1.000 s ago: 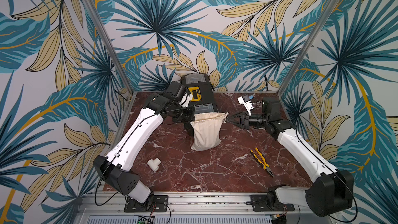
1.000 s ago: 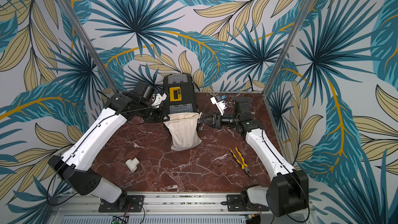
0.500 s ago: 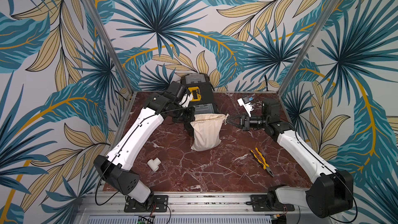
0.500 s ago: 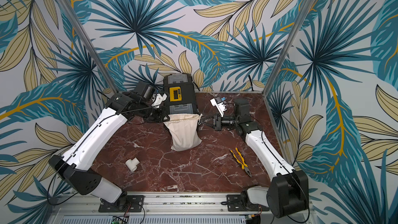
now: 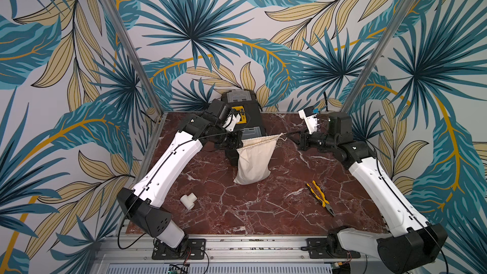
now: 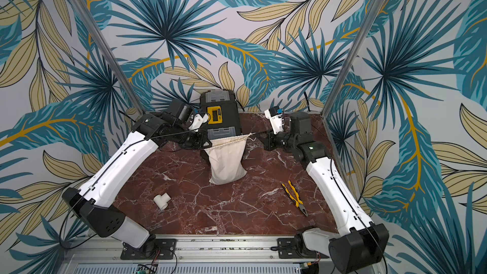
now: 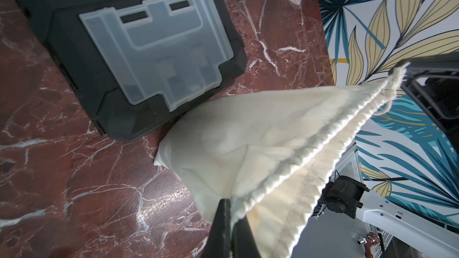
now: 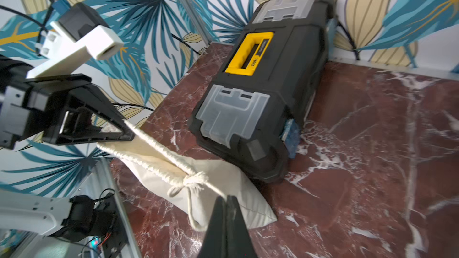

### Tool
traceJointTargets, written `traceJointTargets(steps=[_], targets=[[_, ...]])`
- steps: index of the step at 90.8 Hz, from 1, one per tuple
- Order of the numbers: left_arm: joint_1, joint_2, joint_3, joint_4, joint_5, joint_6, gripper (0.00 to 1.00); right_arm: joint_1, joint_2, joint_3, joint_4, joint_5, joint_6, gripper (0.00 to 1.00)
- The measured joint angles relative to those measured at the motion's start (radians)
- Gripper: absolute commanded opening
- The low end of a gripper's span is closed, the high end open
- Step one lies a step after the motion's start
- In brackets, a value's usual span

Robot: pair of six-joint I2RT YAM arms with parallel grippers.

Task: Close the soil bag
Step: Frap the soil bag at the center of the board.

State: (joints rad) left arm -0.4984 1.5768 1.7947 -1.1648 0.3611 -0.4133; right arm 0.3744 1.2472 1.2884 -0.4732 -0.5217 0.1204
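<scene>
one counter point(image 5: 263, 206) of red marble with white veins carries four loose things. two arms reach in over it, a left arm point(image 5: 168, 170) and a right arm point(image 5: 379, 188), white shells with black joints.

one black toolbox point(image 5: 253, 119) lies at the back against the wall. it has one yellow handle and two clear lids, one at each end. small writing on the handle looks like "neo" in the right wrist view; no other writing can be read.

one cream bag point(image 5: 254, 162) stands mid-counter right in front of the toolbox's near end, its bottom on the marble. its mouth is raised and drawn out into a flat line between the two end effectors.

the left end effector point(image 7: 227, 201) is clamped on the hem point(image 7: 323, 145) at one corner of the mouth. the right end effector point(image 8: 227, 198) is pinched together on the cord point(image 8: 196, 179) just past its knot at the other corner.

one pair of yellow-and-black pliers point(image 5: 320, 197) lies flat nearer the right arm, well apart from the bag. one white tee point(image 5: 189, 200) sits near the left arm, also apart.
</scene>
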Motion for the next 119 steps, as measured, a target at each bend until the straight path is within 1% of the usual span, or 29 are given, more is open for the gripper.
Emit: traceJointTargets(steps=[7, 19, 35, 50, 63, 77, 94, 105, 119], targets=[[-0.002, 0.003, 0.004, 0.017, 0.009, 0.002, 0.00, 0.005, -0.010, 0.006, -0.004, 0.038, -0.008, 0.00], [-0.005, 0.009, 0.005, 0.029, 0.019, 0.002, 0.00, 0.008, -0.040, 0.006, 0.009, 0.065, -0.008, 0.00], [-0.006, 0.010, 0.005, 0.050, 0.018, 0.001, 0.00, 0.015, -0.089, 0.005, 0.039, 0.067, -0.017, 0.00], [-0.010, 0.009, -0.009, 0.063, 0.011, -0.021, 0.00, 0.014, -0.093, 0.009, 0.050, 0.059, -0.048, 0.00], [-0.010, -0.002, -0.065, 0.100, 0.022, -0.053, 0.00, 0.014, -0.071, 0.033, 0.002, 0.040, -0.077, 0.00], [-0.014, -0.053, -0.122, 0.129, 0.021, -0.093, 0.00, 0.014, -0.047, 0.068, -0.049, 0.014, -0.112, 0.00], [-0.051, -0.121, -0.153, 0.134, -0.010, -0.130, 0.00, 0.011, -0.021, 0.121, -0.111, -0.008, -0.164, 0.00], [-0.083, -0.131, -0.152, 0.136, -0.040, -0.146, 0.00, 0.011, 0.010, 0.166, -0.155, 0.032, -0.198, 0.00], [-0.111, -0.132, -0.151, 0.164, -0.072, -0.175, 0.00, 0.012, 0.066, 0.276, -0.236, 0.087, -0.276, 0.00]])
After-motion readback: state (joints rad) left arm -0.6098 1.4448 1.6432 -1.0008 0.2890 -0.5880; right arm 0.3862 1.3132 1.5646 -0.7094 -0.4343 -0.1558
